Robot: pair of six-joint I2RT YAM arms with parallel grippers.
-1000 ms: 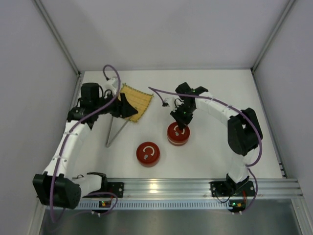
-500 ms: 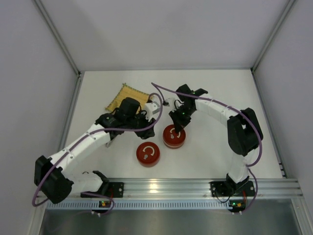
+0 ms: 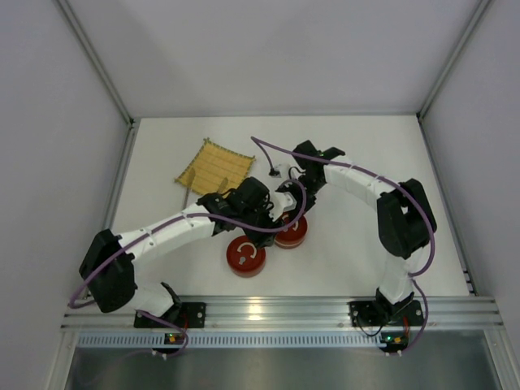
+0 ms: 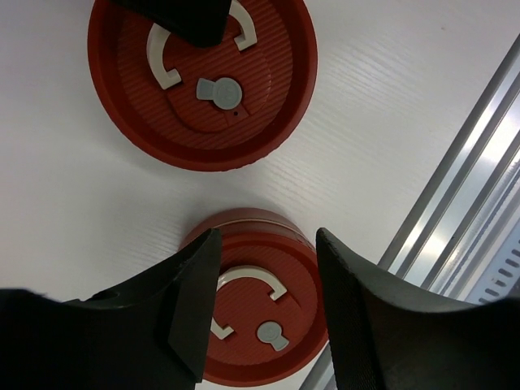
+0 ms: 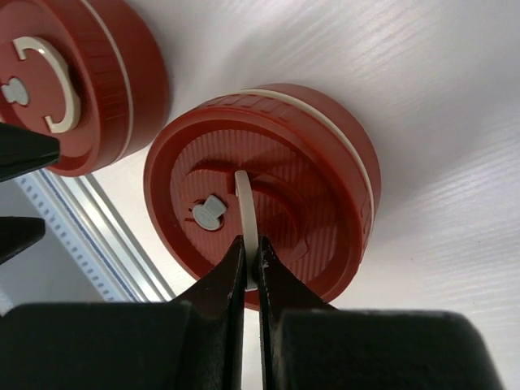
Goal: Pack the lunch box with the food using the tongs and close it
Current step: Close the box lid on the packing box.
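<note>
Near the middle of the table (image 3: 366,146): two round red lunch-box containers, close together, a strip of bare tabletop between them. Far red container (image 5: 268,203) on the side toward the far edge, ridged top up, a pale band round its wall. Near red container (image 4: 252,317) toward the near edge, just short of the metal rail (image 3: 325,309) along it.

Right gripper (image 5: 250,248) down on the far one, jaws pressed almost together on the thin white handle (image 5: 246,211), raised upright from the top.

Left gripper (image 4: 266,244) over the near one, jaws moderately apart and gripping nothing. Ridged top and flat handle (image 4: 252,280) in plain sight in the gap between the black fingers (image 4: 195,301). Touching the top or only just above it: cannot tell.

Yellow woven mat (image 3: 215,165) toward the far left corner, well apart from both grippers. By its near left corner, a short silver stretch of what looks like the tongs (image 3: 186,192), lying on the table, in neither gripper, the rest hidden under the left arm.
</note>
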